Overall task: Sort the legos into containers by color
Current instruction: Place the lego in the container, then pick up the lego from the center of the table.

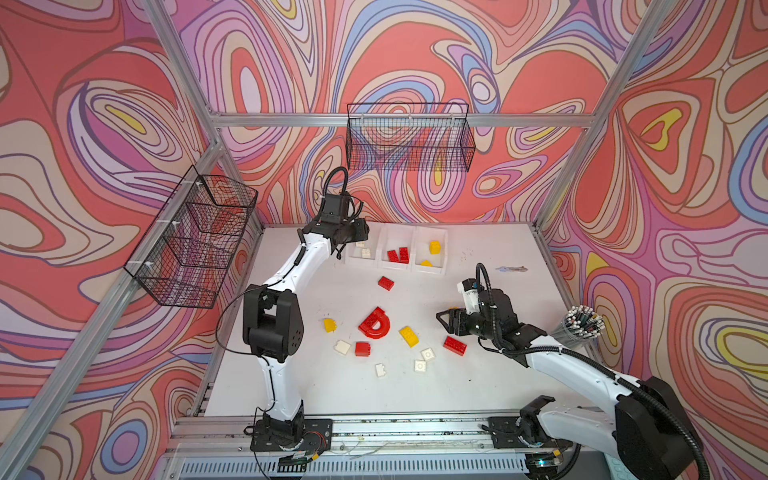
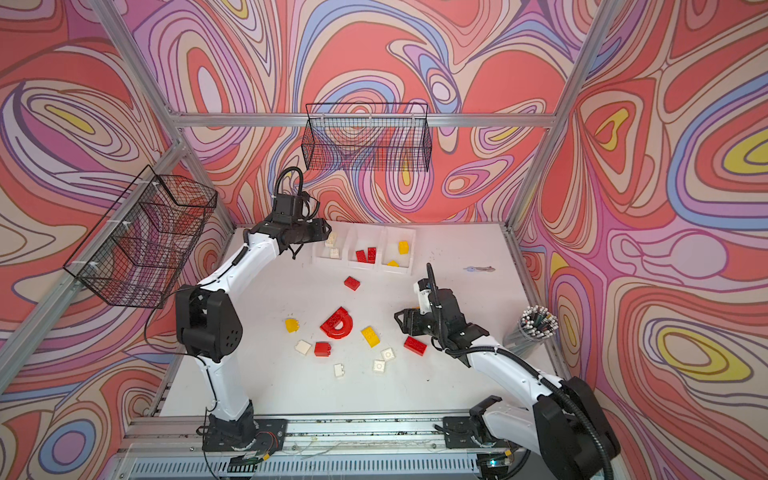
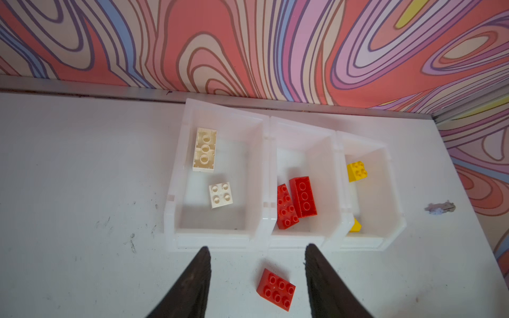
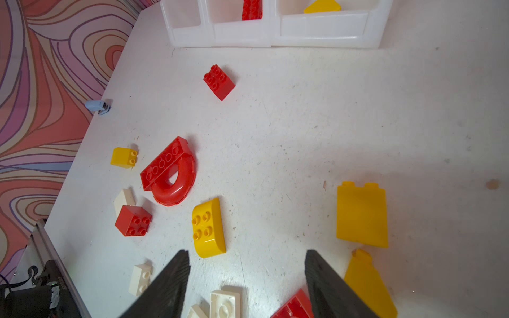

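While both arms hang over the white counter [image 1: 374, 395], neither has hold of anything. The left end effector [image 3: 258, 247] is raised above the end of the row of containers [image 1: 397, 269] nearest its own arm. Its wrist view shows the two dark fingers [image 3: 192, 280] clearly parted with only air between them. The loose red brick [image 3: 276, 289] seen in that gap lies flat on the counter just in front of the row, untouched. The right end effector [image 4: 247, 252] hovers low over the scattered legos on its own side, jaws likewise apart and empty.

The three containers stand side by side near the back wall. The one by the left arm holds two white bricks [image 3: 205, 150], the middle one two red bricks [image 3: 303, 196], and the last two yellow pieces [image 3: 356, 171].

Everything else lies loose on the counter:
- a red D-shaped arch [image 1: 376, 324] near the middle
- a small yellow brick [image 1: 329, 325] beside it toward the left arm, and a rounded yellow brick [image 1: 409, 336] on its other side
- a red cube [image 1: 362, 349] just beside a white piece [image 1: 342, 347]
- a long red brick [image 1: 454, 345] close under the right end effector
- three small white pieces [image 1: 420, 365] nearer the front

In the right wrist view two larger yellow sloped pieces [image 4: 362, 214] lie close to one finger, and a light-blue stapler [image 4: 98, 106] sits at the counter's edge by the wall.
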Controlling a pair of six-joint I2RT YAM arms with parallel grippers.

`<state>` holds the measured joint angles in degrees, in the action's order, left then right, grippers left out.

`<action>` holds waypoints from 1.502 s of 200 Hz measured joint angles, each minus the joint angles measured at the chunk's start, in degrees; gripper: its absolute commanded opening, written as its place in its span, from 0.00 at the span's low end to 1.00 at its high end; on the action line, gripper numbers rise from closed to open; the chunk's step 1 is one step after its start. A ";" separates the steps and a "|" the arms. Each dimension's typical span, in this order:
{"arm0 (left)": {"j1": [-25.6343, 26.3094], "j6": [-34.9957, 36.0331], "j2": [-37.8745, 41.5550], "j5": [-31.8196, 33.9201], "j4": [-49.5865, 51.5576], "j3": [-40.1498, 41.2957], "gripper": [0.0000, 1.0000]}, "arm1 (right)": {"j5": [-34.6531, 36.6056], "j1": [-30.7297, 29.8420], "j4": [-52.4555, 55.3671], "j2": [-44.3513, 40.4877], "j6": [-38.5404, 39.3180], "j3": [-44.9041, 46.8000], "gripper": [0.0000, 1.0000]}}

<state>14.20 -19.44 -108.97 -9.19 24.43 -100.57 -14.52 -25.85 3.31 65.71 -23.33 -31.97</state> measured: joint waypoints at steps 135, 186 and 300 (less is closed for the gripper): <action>0.00 3.13 37.97 0.33 12.96 25.05 0.54 | 8.41 -0.09 8.63 3.76 2.71 -11.78 0.59; 0.00 2.45 45.64 -2.43 15.04 39.78 0.54 | 13.94 -0.11 9.75 10.21 3.39 -13.16 0.55; 0.00 1.81 47.39 -6.21 14.71 43.10 0.54 | 20.33 -0.11 8.59 23.93 3.76 -12.92 0.60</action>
<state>14.20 -17.63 -61.58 -15.40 39.13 -57.47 5.80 -25.96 11.90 89.65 -19.57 -44.88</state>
